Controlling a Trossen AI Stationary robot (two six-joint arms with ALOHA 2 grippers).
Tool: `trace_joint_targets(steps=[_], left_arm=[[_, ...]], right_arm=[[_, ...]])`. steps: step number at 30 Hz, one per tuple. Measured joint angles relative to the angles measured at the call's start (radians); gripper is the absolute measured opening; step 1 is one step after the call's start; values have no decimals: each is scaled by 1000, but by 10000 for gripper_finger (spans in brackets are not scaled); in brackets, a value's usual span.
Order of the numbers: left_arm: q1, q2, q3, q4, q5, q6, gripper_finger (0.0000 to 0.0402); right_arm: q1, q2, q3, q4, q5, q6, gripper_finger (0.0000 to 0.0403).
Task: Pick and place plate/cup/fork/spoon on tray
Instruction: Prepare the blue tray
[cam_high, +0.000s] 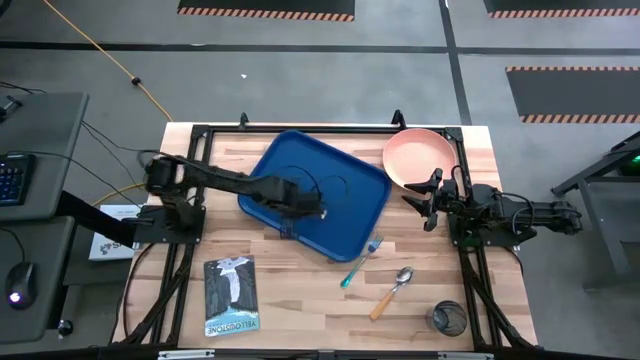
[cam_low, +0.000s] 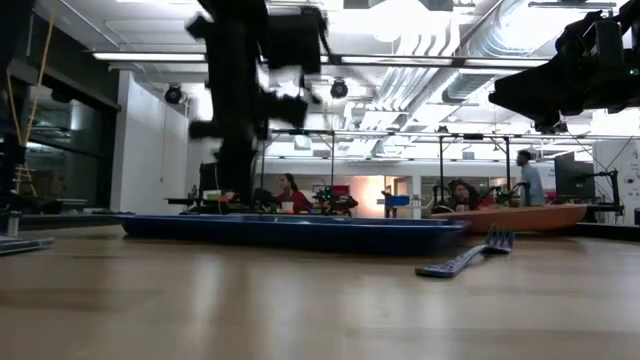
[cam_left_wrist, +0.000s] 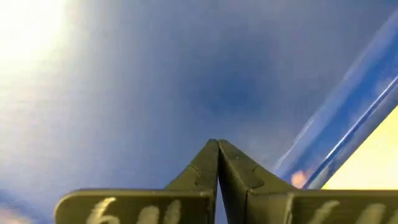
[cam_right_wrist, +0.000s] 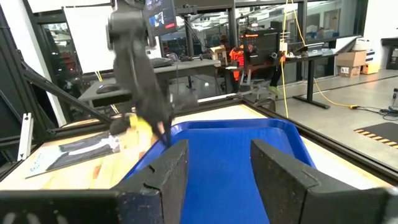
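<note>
High view: I see the tray (cam_high: 345, 205) lying skewed mid-tabletop, nothing on it. My left gripper (cam_high: 318, 212) is over the tray's middle. The plate (cam_high: 417, 157) sits at the far right, touching the tray's right corner. My right gripper (cam_high: 425, 200) hovers just near of the plate, jaws spread and pointing left. The fork (cam_high: 362, 260) and spoon (cam_high: 391, 291) lie near of the tray, both slanted, heads up-right; the cup (cam_high: 448, 318) stands at the near right corner.

Low view: I see the tray's rim (cam_low: 290, 232) flat on the tabletop, the plate (cam_low: 525, 217) right of it and the fork (cam_low: 470, 258) in front. The left arm (cam_low: 245, 95) comes down over the tray.

Left wrist view: my left fingers (cam_left_wrist: 214, 171) are pressed together, empty, close above the blue tray floor (cam_left_wrist: 155, 81).

Right wrist view: my right fingers (cam_right_wrist: 168, 171) are apart with nothing between them, facing across the tray (cam_right_wrist: 236, 155).

Key relation: I judge the right arm is nearer the plate, which lies just far of its jaws.
</note>
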Motion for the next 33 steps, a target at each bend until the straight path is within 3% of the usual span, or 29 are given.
trace_joint_targets(steps=[3,10,15,20,26,30,33], left_arm=[[-1,-112,-60,94,-45,1,0],[25,-445,-381,611,-42,53,0],[34,-659,-582,979,50,125,0],[34,-787,-703,1271,123,149,0],[30,-853,-732,1337,172,148,0],[30,-853,-731,1338,173,150,0],[30,-854,-731,1345,173,150,0]], right_arm=[[0,0,0,0,0,0,165],[0,0,0,0,0,0,165],[-5,-1,0,0,0,0,165],[-5,-1,0,5,1,0,165],[-5,2,0,284,40,173,165],[-5,12,0,605,61,84,165],[-5,84,1,744,32,81,165]])
